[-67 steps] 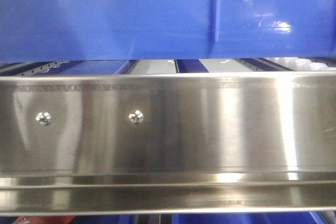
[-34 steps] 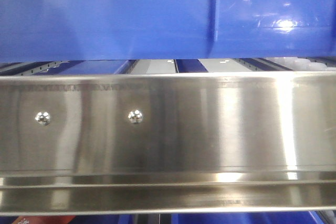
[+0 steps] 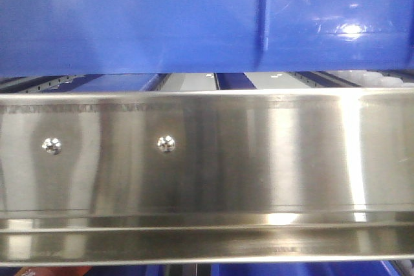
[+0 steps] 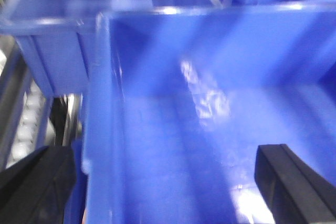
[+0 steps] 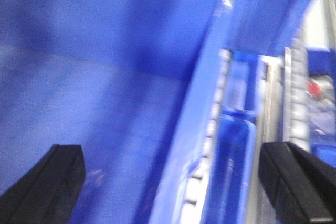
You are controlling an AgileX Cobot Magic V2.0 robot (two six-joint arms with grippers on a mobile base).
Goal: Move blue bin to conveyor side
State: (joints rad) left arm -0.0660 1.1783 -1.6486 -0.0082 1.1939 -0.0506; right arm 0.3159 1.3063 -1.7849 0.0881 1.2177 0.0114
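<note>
The blue bin (image 3: 129,17) fills the top of the front view with its glossy ribbed wall, just above a steel rail. In the left wrist view I look down into its bare inside (image 4: 173,129). My left gripper (image 4: 165,187) is open, its black fingers (image 4: 37,182) standing either side of the bin's left wall (image 4: 100,108). My right gripper (image 5: 173,182) is open too, its fingers (image 5: 299,182) straddling the bin's right wall (image 5: 210,103). Neither pair touches the wall. The roller conveyor is partly in view.
A shiny stainless-steel rail (image 3: 226,159) with two screws spans the front view below the bin. White rollers (image 3: 381,81) show behind it at the right. Other blue crates (image 4: 47,51) (image 5: 273,9) stand beyond; one shows red contents (image 5: 315,88).
Almost nothing differs: the highlights on the bin wall shift a little and the white rollers at the right are slightly more covered by the bin's lower edge.
</note>
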